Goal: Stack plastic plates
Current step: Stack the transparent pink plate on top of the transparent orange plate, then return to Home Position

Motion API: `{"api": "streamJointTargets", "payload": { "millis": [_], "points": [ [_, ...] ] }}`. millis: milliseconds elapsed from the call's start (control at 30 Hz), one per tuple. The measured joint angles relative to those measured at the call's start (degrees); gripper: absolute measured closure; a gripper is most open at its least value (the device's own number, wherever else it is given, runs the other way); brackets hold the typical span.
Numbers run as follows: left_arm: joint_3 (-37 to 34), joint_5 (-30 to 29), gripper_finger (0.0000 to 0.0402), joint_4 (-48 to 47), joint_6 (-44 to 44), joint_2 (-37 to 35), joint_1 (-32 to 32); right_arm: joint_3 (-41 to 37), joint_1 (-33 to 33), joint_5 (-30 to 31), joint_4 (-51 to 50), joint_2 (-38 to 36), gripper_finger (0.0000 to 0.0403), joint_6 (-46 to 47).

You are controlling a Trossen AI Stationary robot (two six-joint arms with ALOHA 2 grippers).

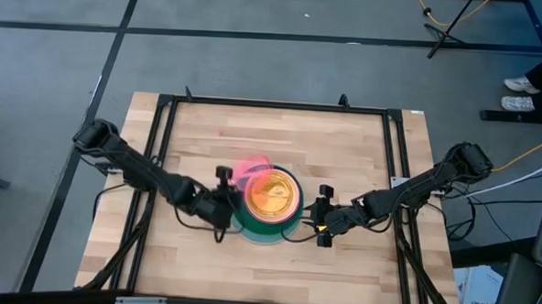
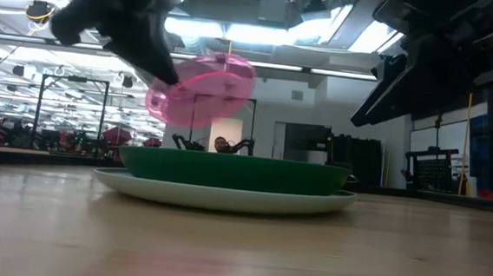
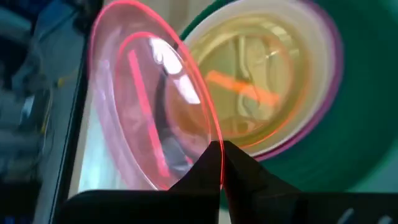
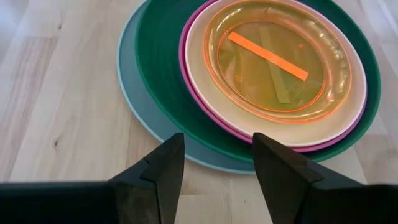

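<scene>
A stack of plates sits at the table's middle. From the bottom up it holds a light blue plate (image 4: 134, 99), a dark green plate (image 4: 158, 74), a magenta plate (image 4: 186, 81), a peach plate (image 4: 205, 93) and an orange plate (image 4: 280, 59) on top. Lime green plates cannot be told apart under the orange one. The pink-red plate (image 2: 202, 87) is in the air over the stack's left part, steeply tilted. My left gripper (image 3: 221, 146) is shut on it. My right gripper (image 4: 214, 162) is open just right of the stack (image 1: 269, 202), touching nothing. My left gripper pinches the pink-red plate's rim (image 3: 214, 134) between its two fingers, one on each face. It comes from the table's left, slanting down. The plate is lifted clear of the stack and stands tilted, rising away from the fingers.
A black metal frame (image 1: 166, 147) borders the wooden table top (image 1: 345, 146). Bare wood lies all round the stack. A person's shoes (image 1: 519, 94) show on the floor beyond the table's far right corner.
</scene>
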Motion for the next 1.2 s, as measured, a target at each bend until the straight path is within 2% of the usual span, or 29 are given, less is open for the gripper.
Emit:
{"api": "streamJointTargets", "payload": {
  "millis": [233, 333, 600, 900, 1000, 1200],
  "points": [
    [0.27, 3.43, 0.0401, 14.47, 7.56, 7.05, -2.41, 0.02, 0.00, -3.31, -0.06, 0.00, 0.0221, 0.18],
    [0.27, 4.90, 0.0401, 16.47, 8.08, 9.38, -2.07, 0.02, 0.02, -4.49, -0.12, 0.00, 0.0221, 0.35],
    [0.25, 5.44, 0.0394, 16.60, 6.51, 12.46, 0.47, 0.02, 0.00, -4.50, -0.13, 0.00, 0.0221, -0.02],
    [0.23, 7.13, 0.0334, 16.47, 5.41, 12.64, 2.04, 0.02, -0.02, -4.50, -0.15, 0.00, 0.0221, -0.04],
    [0.23, 7.20, 0.0318, 15.24, 5.21, 11.84, 1.16, 0.02, -0.07, -4.50, -0.16, 0.00, 0.0221, 0.22],
    [0.23, 6.60, 0.0313, 12.82, 5.16, 8.20, -0.02, 0.02, -0.07, -4.50, -0.15, 0.00, 0.0221, 0.29]
  ]
}}
